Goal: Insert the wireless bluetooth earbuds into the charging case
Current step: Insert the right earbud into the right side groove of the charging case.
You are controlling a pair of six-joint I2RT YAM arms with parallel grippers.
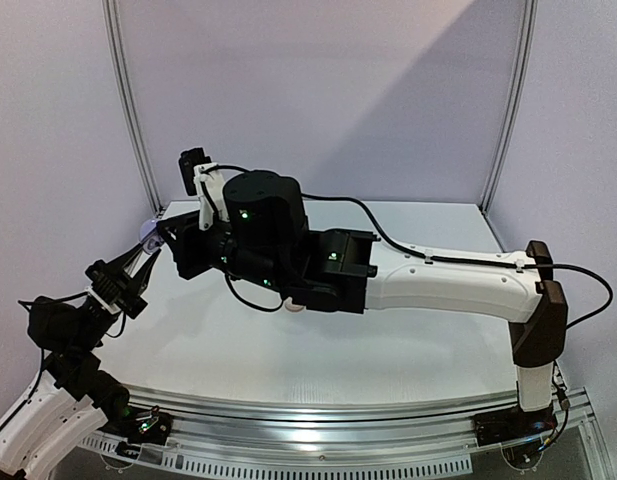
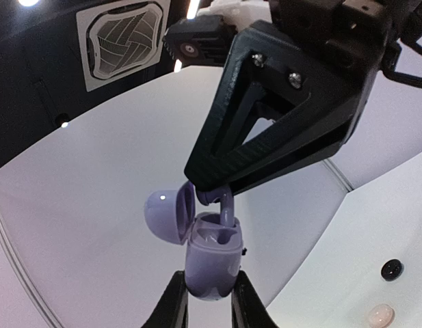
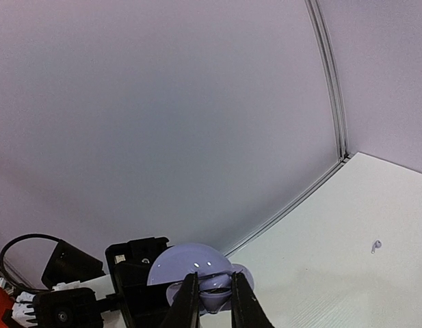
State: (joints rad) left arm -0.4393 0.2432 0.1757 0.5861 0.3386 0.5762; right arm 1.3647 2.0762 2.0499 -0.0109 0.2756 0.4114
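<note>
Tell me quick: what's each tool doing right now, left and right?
Left tool: closed on the open lavender case.
Right tool: closed on a lavender earbud, held at the case's opening.

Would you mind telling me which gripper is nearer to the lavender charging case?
Left. The left gripper clamps the lavender charging case at its base. The right gripper hangs just above the case's open top, pinching a lavender earbud.

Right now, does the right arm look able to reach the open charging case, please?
Probably yes. The left gripper holds the lavender charging case upright with its lid swung open. The right gripper hangs just above, its earbud pointing into the case, with nothing between.
</note>
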